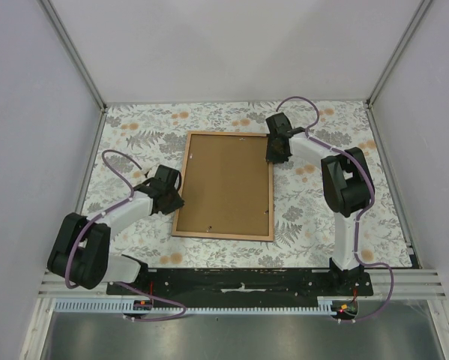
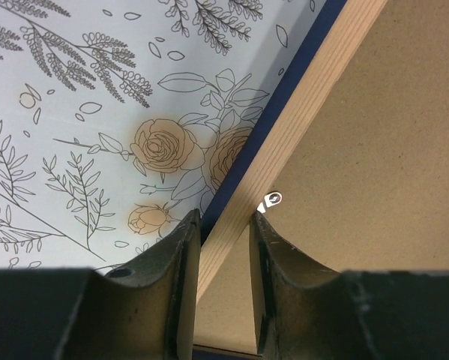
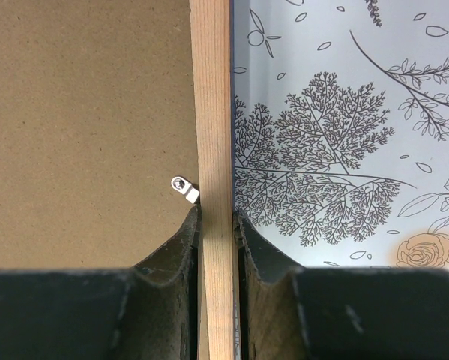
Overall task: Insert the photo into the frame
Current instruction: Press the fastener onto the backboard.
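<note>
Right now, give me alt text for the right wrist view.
The right gripper clamps the frame by its wood rim, a finger tight against each side. Left of the rim is brown backing board with a small metal clip; right of it, floral tablecloth.

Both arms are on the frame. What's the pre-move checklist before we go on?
1. ok: right gripper is clamped on the frame rim.
2. ok: left gripper is clamped on the opposite rim.
3. ok: frame lies flat on the table, back side up.
4. ok: backing board sits inside the frame.
5. ok: clip is turned over the board beside each gripper. Other clips: cannot tell.
6. cannot tell: photo is not visible in any view, so it may be under the board.
</note>
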Tool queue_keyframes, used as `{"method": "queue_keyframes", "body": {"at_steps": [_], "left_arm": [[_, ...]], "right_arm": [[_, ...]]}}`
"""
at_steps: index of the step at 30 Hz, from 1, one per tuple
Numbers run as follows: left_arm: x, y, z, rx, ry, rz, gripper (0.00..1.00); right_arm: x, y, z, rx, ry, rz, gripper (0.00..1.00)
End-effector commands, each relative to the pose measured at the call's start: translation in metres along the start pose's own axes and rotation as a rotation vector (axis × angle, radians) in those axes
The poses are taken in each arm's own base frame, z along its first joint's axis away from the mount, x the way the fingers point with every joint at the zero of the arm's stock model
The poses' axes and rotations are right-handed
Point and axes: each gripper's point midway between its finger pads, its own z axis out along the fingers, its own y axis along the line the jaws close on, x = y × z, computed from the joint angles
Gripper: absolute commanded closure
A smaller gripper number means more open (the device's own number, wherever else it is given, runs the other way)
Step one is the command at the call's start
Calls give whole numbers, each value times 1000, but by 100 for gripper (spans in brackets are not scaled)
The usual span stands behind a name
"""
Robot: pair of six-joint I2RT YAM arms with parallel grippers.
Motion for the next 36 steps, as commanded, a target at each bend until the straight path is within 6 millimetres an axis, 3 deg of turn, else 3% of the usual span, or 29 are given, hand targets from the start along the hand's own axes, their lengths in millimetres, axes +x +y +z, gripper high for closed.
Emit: {"method": "queue_keyframes", "body": {"at_steps": [1, 6, 14, 18, 27, 31, 36], "left_arm": [[-9, 17, 13, -80, -115, -210, 67], [-5, 22, 18, -103, -149, -246, 70], [0, 11, 19, -112, -195, -177, 71], [-8, 8, 4, -97, -229, -163, 70], [-38, -13, -51, 3, -271, -69, 65], [-47, -24, -62, 29, -271, -21, 63], [-44, -32, -57, 38, -234, 23, 63]], "right_arm": [[26, -12, -5, 23, 79, -38, 100], [31, -16, -7, 27, 88, -50, 100], [34, -15, -8, 6, 94, -67, 100], [33, -14, -8, -3, 94, -76, 100], [36, -14, -3, 0, 106, -91, 100], [38, -17, -2, 7, 111, -106, 100], [42, -18, -2, 5, 118, -109, 100]]}}
